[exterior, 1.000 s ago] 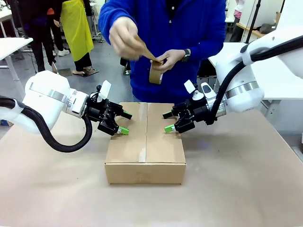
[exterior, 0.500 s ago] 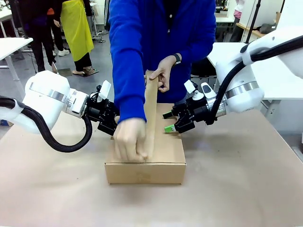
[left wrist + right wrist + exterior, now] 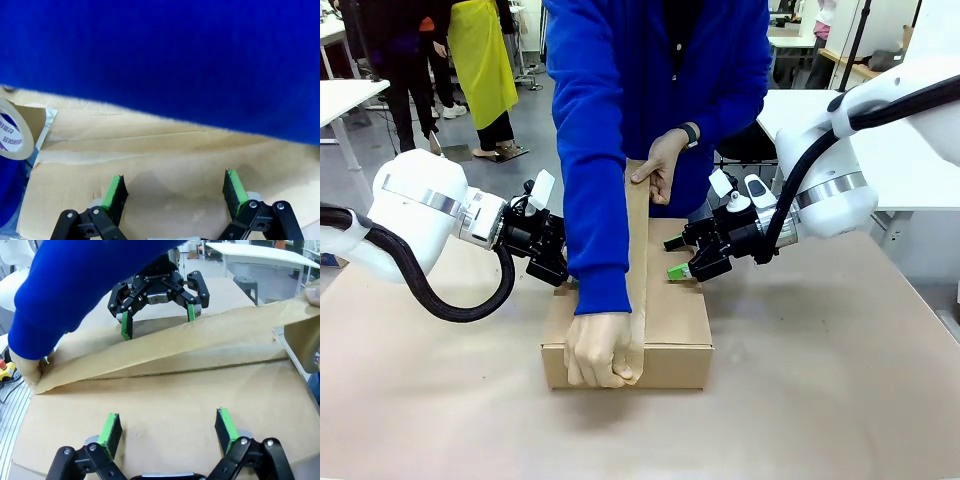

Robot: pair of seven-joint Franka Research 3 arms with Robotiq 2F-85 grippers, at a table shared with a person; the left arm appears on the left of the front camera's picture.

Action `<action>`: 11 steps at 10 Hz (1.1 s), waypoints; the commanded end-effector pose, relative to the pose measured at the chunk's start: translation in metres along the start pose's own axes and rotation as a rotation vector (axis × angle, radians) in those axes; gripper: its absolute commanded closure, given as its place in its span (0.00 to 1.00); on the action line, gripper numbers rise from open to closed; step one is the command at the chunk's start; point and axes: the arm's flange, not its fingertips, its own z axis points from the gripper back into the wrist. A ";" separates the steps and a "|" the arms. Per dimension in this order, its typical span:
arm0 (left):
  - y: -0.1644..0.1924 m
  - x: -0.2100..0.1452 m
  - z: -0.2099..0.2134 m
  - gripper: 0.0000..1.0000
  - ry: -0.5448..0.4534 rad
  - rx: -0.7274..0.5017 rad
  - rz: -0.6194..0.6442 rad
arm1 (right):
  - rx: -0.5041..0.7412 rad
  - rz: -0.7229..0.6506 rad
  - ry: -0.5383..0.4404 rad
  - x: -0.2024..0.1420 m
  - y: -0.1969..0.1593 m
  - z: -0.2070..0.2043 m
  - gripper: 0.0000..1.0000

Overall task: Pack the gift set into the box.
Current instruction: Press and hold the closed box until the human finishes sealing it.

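Green-padded and spread wide, the left gripper and right gripper each grasp nothing, pressing the closed flaps of the box from either side, seemingly to keep them flat. Between them, a person's hand pins brown tape over the front edge while the other hand stretches it along the seam. Box contents are hidden; it sits mid-worktop.
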 end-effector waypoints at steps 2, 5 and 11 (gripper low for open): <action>-0.001 -0.002 -0.001 0.00 -0.001 0.000 -0.011 | -0.003 -0.010 -0.001 -0.003 0.000 -0.001 0.00; -0.001 -0.002 -0.001 0.00 -0.001 0.000 -0.011 | -0.003 -0.010 -0.001 -0.003 0.000 -0.001 0.00; -0.001 -0.002 -0.001 0.00 -0.001 0.000 -0.011 | -0.003 -0.010 -0.001 -0.003 0.000 -0.001 0.00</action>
